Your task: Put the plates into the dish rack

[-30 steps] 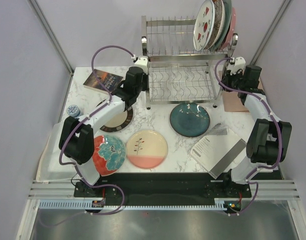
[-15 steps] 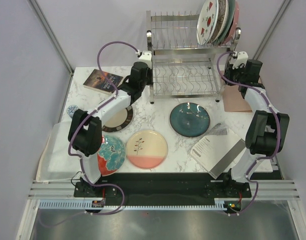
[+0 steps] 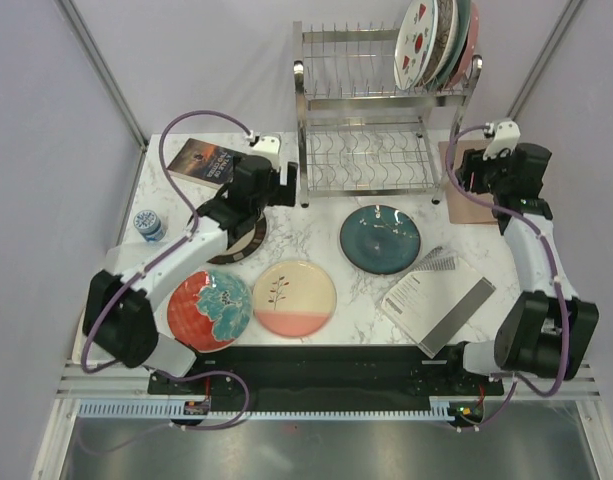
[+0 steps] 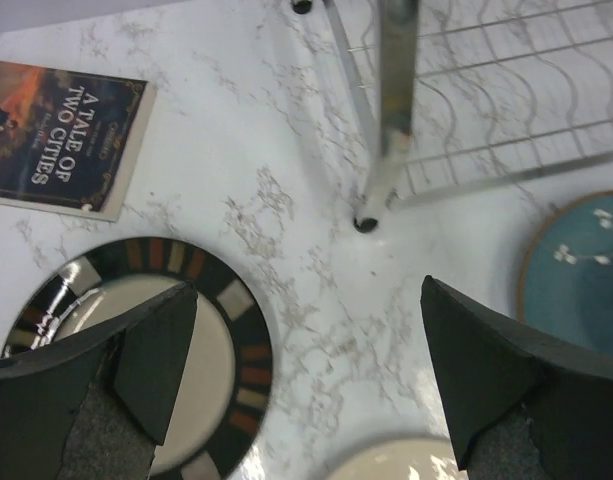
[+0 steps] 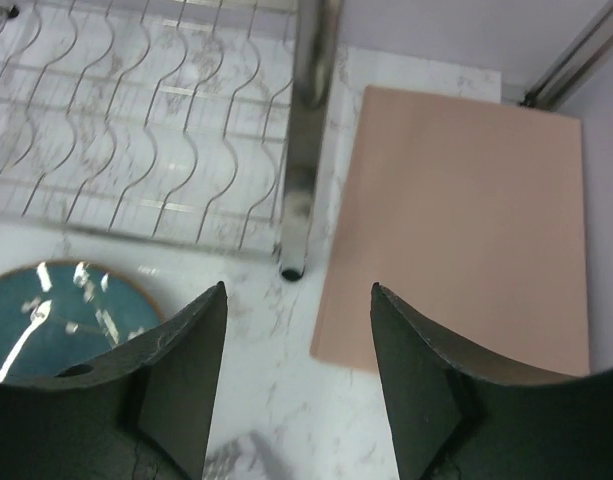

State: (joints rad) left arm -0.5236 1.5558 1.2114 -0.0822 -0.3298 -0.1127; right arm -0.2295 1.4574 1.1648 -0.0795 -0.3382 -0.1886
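The silver wire dish rack (image 3: 381,130) stands at the back, with several plates (image 3: 431,45) upright at the right of its top tier. On the table lie a dark teal plate (image 3: 380,240), a cream-and-pink plate (image 3: 294,298), a red plate with a teal flower (image 3: 209,308) and a dark brown plate with a patterned rim (image 3: 236,243), the last half hidden by my left arm. My left gripper (image 4: 308,288) hangs open and empty over bare marble between the brown plate (image 4: 246,340) and the rack's front left leg (image 4: 391,100). My right gripper (image 5: 298,288) is open and empty near the rack's front right leg (image 5: 308,150).
A book (image 3: 204,162) lies at the back left and a small blue-white cup (image 3: 146,223) near the left edge. A pink board (image 5: 466,220) lies right of the rack. A grey booklet (image 3: 436,300) lies at the front right.
Both grippers have opened and drawn back from the rack's front legs. The rack sits farther back and right than a second ago. My left arm swung left, uncovering the red plate.
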